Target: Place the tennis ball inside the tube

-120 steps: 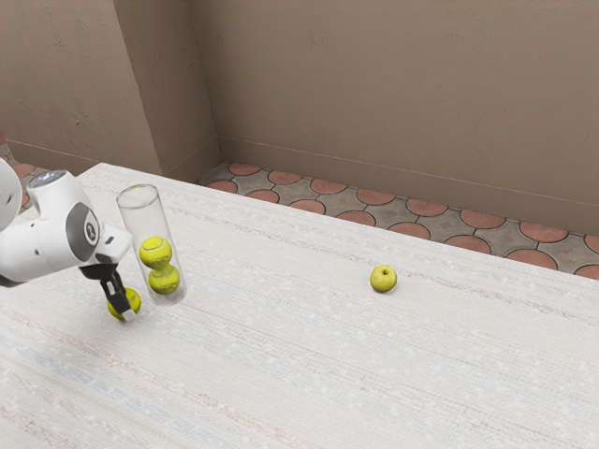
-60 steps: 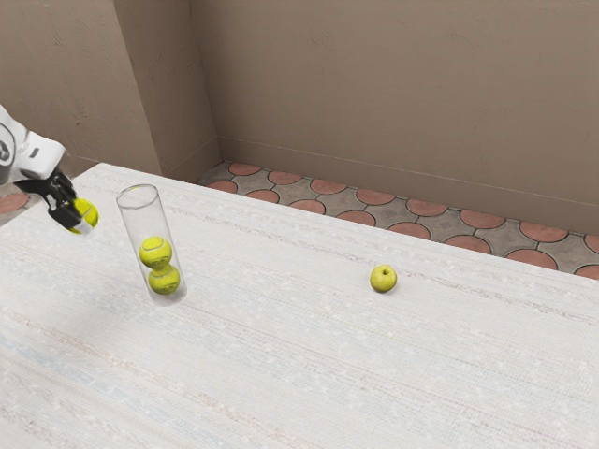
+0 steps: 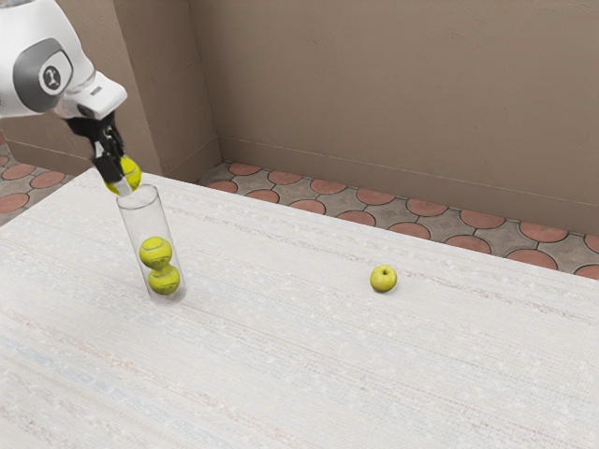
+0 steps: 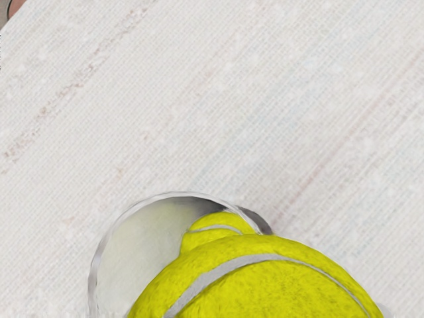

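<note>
My gripper (image 3: 120, 181) is at the exterior view's upper left, shut on a yellow-green tennis ball (image 3: 129, 172). The held ball is at the height of the clear tube's rim, by its edge on the exterior view's left. The tube (image 3: 148, 217) stands upright on the table with two tennis balls (image 3: 156, 252) stacked inside. In the wrist view the held ball (image 4: 265, 285) covers part of the tube's round mouth (image 4: 99, 255), and a ball inside the tube (image 4: 213, 228) shows past it.
A yellow-green apple (image 3: 383, 278) lies on the white table (image 3: 328, 365), well away from the tube toward the exterior view's right. Behind the table are a tiled floor (image 3: 374, 198) and a brown wall (image 3: 393, 84).
My gripper has lifted the ball off the table, first up toward the exterior view's left, then back right and higher, to the tube's mouth. Tube and apple have stayed put.
</note>
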`<action>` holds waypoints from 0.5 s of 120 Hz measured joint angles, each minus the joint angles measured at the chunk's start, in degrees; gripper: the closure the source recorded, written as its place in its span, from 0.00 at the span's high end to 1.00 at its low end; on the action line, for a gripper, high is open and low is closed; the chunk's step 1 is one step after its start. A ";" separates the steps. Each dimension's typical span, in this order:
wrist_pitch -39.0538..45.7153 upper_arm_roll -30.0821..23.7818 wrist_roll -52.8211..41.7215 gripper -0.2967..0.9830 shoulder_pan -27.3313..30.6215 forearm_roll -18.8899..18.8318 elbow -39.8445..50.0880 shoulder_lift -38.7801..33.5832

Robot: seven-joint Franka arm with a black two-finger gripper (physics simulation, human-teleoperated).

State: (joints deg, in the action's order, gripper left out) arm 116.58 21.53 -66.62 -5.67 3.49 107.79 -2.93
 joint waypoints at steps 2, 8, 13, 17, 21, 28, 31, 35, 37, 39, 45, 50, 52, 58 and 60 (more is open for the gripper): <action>-0.32 -0.01 0.28 0.25 0.17 0.01 -0.55 0.57; -1.15 -0.06 1.08 0.25 0.70 0.07 -2.32 1.93; -1.71 -0.19 1.70 0.24 1.22 0.11 -4.03 2.99; -2.07 0.10 2.16 0.25 1.25 0.14 -5.14 3.85; -2.39 0.14 2.60 0.25 1.49 0.16 -5.82 4.59; -2.82 0.11 3.30 0.24 1.81 0.19 -6.36 5.45; -2.97 0.10 3.58 0.24 1.87 0.24 -6.46 5.71; -3.13 0.07 3.93 0.24 1.90 0.51 -6.55 6.10; -3.21 0.07 4.11 0.24 1.85 0.62 -6.57 6.25; -3.27 0.07 4.27 0.24 1.78 0.73 -6.59 6.39; -3.41 0.04 4.75 0.24 1.46 1.15 -6.77 6.96; -3.50 0.05 5.13 0.24 1.08 1.46 -6.84 7.42; -3.52 0.05 5.27 0.24 0.93 1.56 -6.85 7.54; -3.54 0.04 5.67 0.24 0.62 1.78 -6.76 7.90; -3.55 0.04 5.80 0.24 0.56 1.83 -6.73 7.98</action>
State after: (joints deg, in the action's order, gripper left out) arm 113.04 21.58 -60.82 -5.11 5.31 101.07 5.05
